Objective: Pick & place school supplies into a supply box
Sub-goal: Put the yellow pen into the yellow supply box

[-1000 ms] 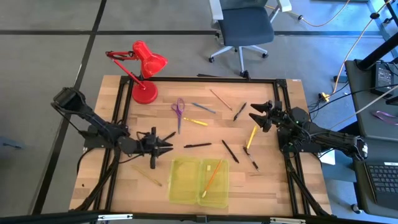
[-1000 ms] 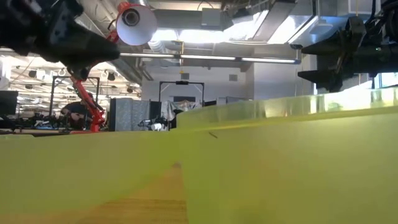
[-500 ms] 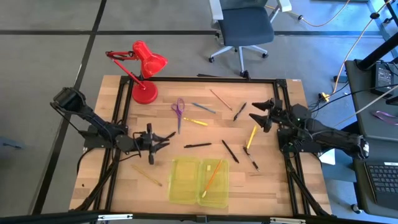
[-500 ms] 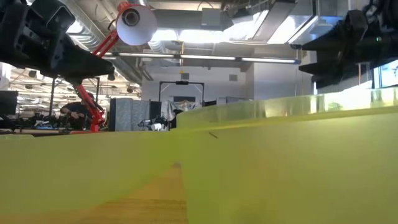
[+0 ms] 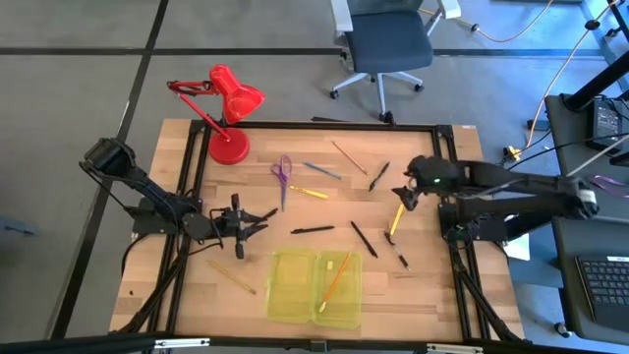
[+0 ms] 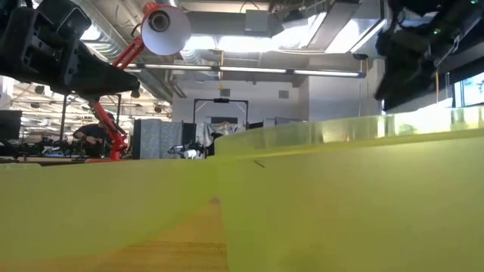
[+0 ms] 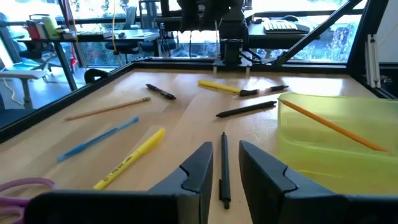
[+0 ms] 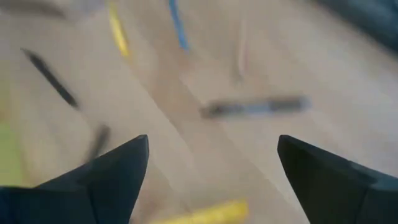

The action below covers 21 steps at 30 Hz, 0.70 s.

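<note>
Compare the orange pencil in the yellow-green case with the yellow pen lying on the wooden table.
The thin orange pencil lies inside the translucent yellow-green plastic case; the yellow pen lies on the bare wooden table. The orange pencil looks longer and slimmer than the yellow pen. Both slant the same way.

A red desk lamp (image 5: 228, 106) stands on the far left corner of a light wooden table (image 5: 187, 290) edged by a black frame. Beyond the table, a grey office chair (image 5: 387, 41) sits on grey floor. A laptop (image 5: 604, 280) rests on a dark desk at the right.
</note>
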### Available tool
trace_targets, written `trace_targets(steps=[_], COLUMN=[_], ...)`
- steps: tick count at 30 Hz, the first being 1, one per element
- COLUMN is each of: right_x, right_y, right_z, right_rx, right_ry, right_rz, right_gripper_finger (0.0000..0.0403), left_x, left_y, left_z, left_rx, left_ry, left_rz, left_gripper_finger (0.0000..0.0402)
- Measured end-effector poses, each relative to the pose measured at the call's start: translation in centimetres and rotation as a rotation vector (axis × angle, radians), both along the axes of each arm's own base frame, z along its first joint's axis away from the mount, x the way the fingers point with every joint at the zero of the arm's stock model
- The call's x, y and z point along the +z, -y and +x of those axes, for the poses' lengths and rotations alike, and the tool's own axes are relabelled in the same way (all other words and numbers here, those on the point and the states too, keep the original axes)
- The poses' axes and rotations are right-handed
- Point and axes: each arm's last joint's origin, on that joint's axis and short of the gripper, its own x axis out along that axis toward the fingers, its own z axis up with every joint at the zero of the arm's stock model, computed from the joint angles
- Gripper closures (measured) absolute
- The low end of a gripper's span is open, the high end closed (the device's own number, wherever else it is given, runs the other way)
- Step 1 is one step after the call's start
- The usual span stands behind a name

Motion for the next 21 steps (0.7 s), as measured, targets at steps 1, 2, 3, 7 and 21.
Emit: trace_targets(steps=[1,2,3,7,21], right_x=[0.0,0.0,-0.1,-0.5,-2.3], right_y=[-0.1,-0.1,-0.1,-0.1,-0.2], right_z=[0.2,0.4,0.7,1.6,4.0], right_rx=[-0.024,-0.057,-0.094,-0.236,-0.138], right_ry=[-0.061,-0.117,-0.164,-0.261,-0.333], right_rz=[0.015,0.023,0.025,-0.012,0.080], right_gripper_finger=[0.0043,0.0043,0.0043,0.0043,0.0043], left_x=[0.0,0.0,0.0,0.0,0.0], left_y=[0.0,0.0,0.0,0.0,0.0], left_z=[0.0,0.0,0.0,0.0,0.0], left_rx=[0.000,0.000,0.000,0.000,-0.008], left_ry=[0.000,0.000,0.000,0.000,0.000], left_rz=[0.000,-0.001,-0.001,-0.002,-0.005], left_gripper_finger=[0.0331,0.0332,0.0333,0.0336,0.0334])
